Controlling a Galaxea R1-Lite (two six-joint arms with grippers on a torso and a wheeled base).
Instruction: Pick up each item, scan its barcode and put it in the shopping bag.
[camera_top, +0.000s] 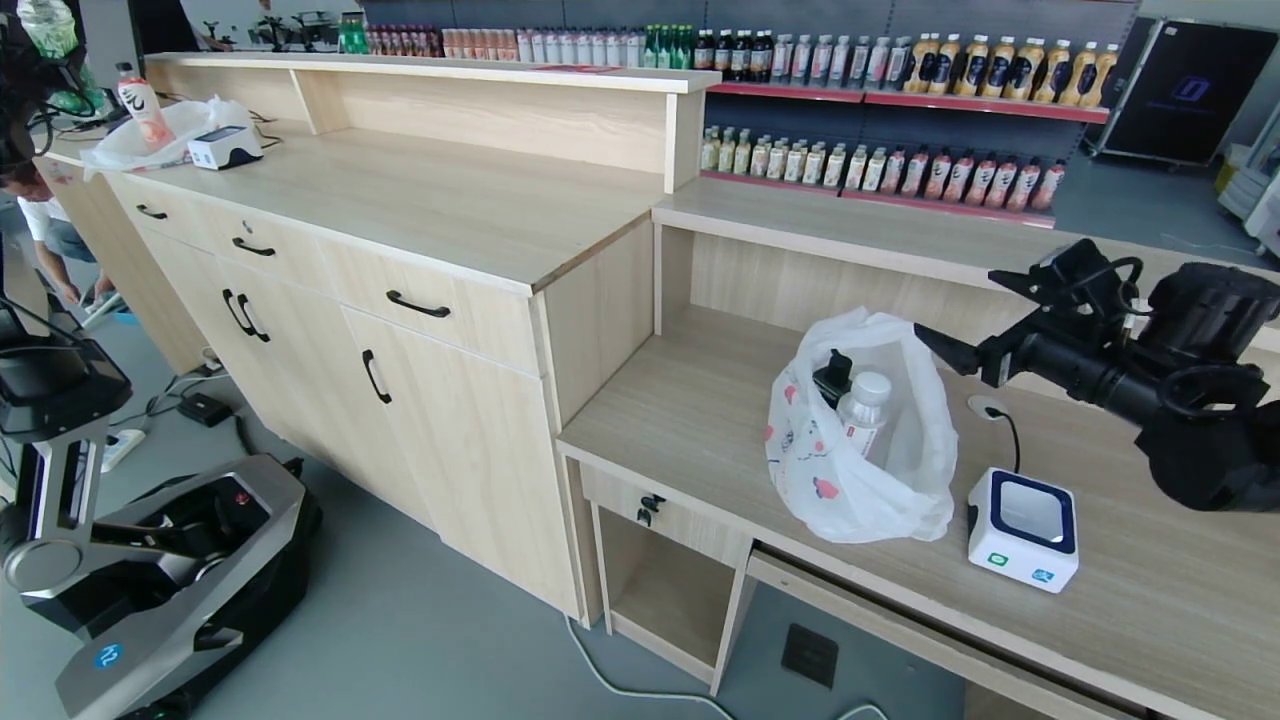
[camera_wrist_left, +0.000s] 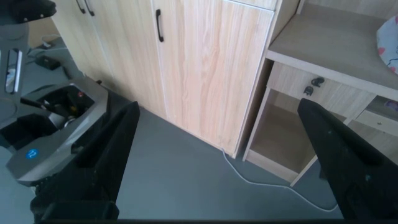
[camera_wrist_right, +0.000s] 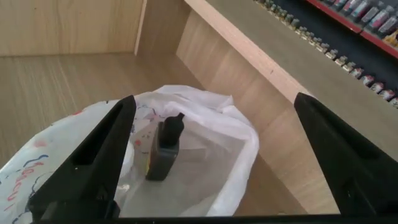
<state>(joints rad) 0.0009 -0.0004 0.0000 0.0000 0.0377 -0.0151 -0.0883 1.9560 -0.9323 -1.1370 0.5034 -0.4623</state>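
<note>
Our right gripper (camera_wrist_right: 214, 102) hangs wide open and empty above the shopping bag (camera_top: 850, 490) near the front edge of the desk (camera_top: 700, 400). Inside we see a white-capped bottle (camera_top: 865, 410) and a dark bottle (camera_top: 832, 378). Our left gripper (camera_wrist_left: 217, 106) gapes empty too.

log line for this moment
right gripper open above white plastic shopping bag | bag holds clear white-capped bottle, dark bottle | left gripper open over grey floor | white box scanner beside bag
</note>
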